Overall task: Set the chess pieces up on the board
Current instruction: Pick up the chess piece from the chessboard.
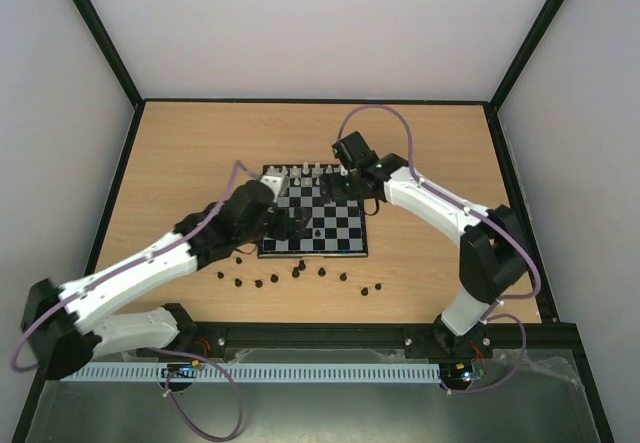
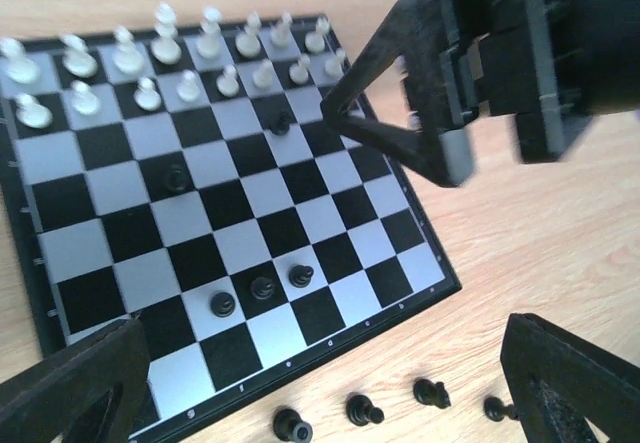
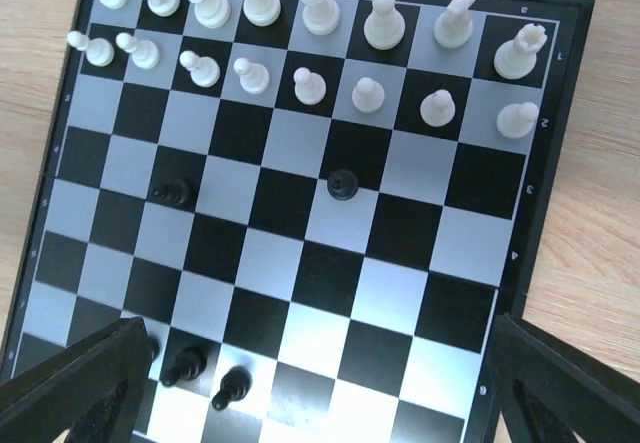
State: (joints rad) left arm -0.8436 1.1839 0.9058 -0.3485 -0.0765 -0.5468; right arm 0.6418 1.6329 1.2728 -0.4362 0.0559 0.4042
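Observation:
The board (image 1: pixel 340 233) lies mid-table. White chess pieces (image 3: pixel 310 85) fill its two far rows. A few black pieces stand on it: two mid-board (image 3: pixel 342 184) and three near the front edge (image 2: pixel 262 287). Several black pieces (image 1: pixel 297 274) lie loose on the table in front of the board; some also show in the left wrist view (image 2: pixel 362 409). My left gripper (image 2: pixel 320 403) is open and empty, over the board's near left corner (image 1: pixel 285 225). My right gripper (image 3: pixel 320 393) is open and empty, above the board's far right part (image 1: pixel 345 185).
The wooden table (image 1: pixel 200 153) has a dark raised rim (image 1: pixel 310 101) and white walls around it. The right arm's gripper (image 2: pixel 430 93) hangs over the board's right side in the left wrist view. The loose black pieces spread along the front, out to one at the right (image 1: pixel 379 286).

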